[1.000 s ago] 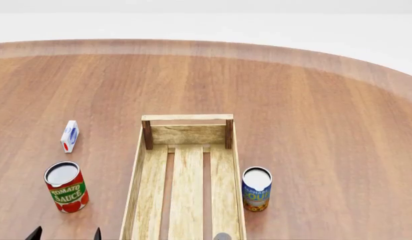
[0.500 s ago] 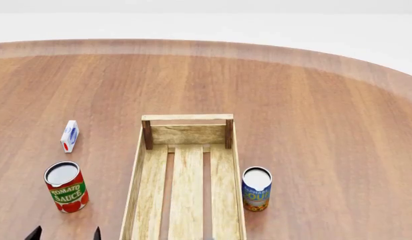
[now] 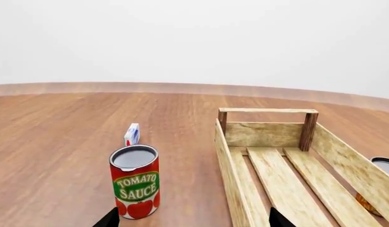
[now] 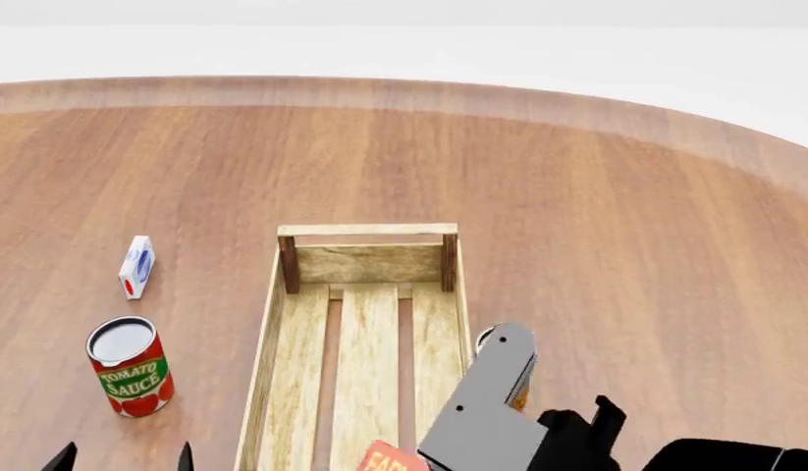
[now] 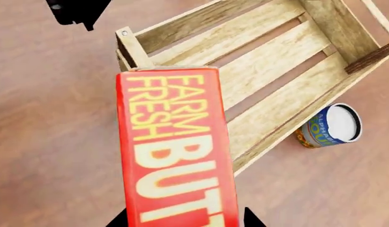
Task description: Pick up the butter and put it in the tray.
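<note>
Butter held above the tray.
The right claw (image 5: 185,218) gripped the butter (image 5: 175,151) over the tray (image 5: 270,61) at lower center of the frame; the left claw (image 3: 191,218) hung spread wide, holding nothing.

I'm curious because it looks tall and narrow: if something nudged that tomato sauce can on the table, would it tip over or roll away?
The tomato sauce can stands upright on a flat end, so a low nudge would probably just slide it. A push near the top might tip it. Once on its round side, it would likely roll across the smooth wooden table.
</note>
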